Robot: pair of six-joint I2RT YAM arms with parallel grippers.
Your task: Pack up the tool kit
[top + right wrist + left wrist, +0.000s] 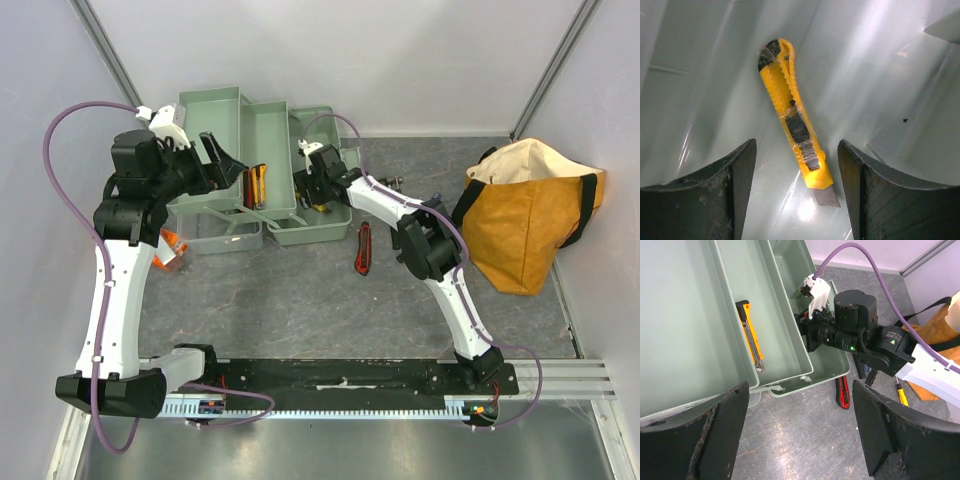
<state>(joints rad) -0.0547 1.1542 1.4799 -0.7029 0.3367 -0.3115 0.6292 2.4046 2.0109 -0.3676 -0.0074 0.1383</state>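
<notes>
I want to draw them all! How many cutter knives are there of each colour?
Yellow plastic utility knives: 2
Red and black plastic utility knives: 2
Total: 4
Half-hidden orange object: cannot tell what it is, not counted

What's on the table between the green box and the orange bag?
A red knife lies on the table there, and the robot's right arm stretches across too. The top view shows this.
</notes>
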